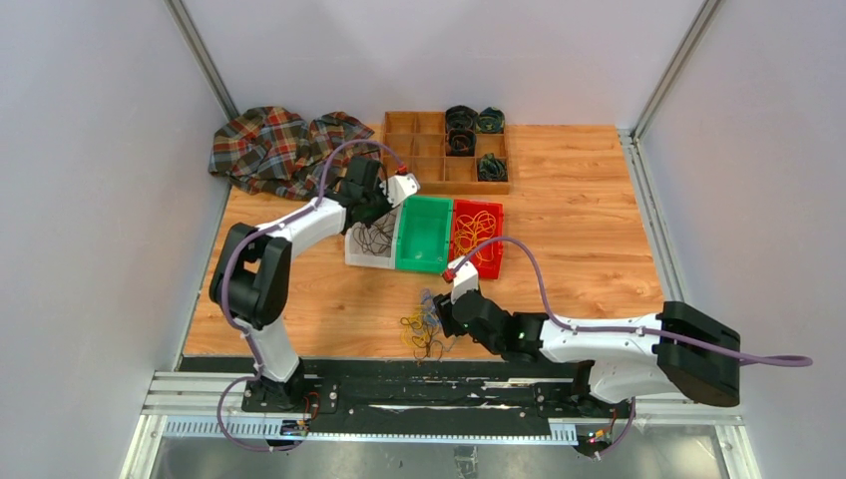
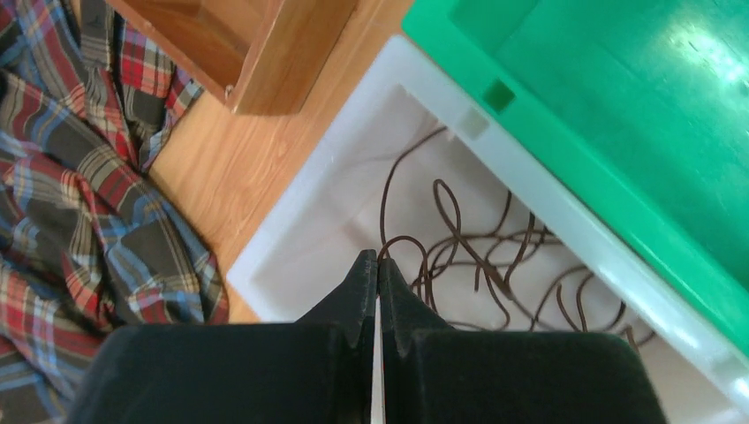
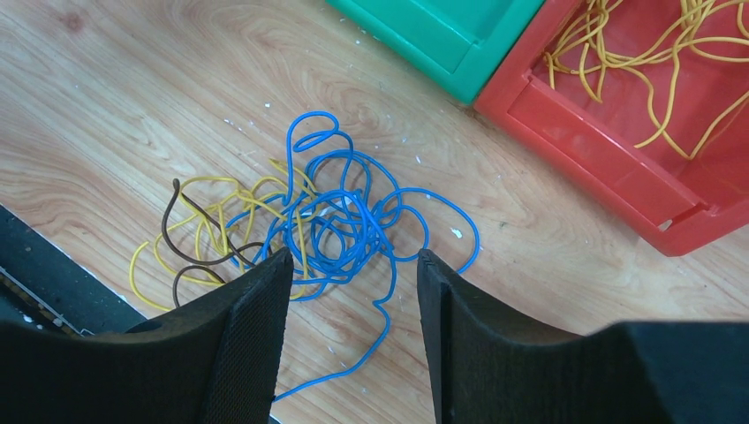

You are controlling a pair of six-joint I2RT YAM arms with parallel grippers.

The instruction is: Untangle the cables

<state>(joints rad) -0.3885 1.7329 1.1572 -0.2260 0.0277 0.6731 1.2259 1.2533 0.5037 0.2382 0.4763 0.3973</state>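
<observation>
bright, even light from overhead fills all three views, and shadows on the wooden table [image 1: 579, 200] are soft and faint. in the left wrist view a white patch of glare sits on the green bin [image 2: 618, 106] at the far right, and the whole picture is slightly soft. the left gripper [image 2: 378, 265] and right gripper [image 3: 353, 265] read as near-black masses with little detail. the cables [image 3: 327, 221] are in sharp focus, their colours vivid.
</observation>
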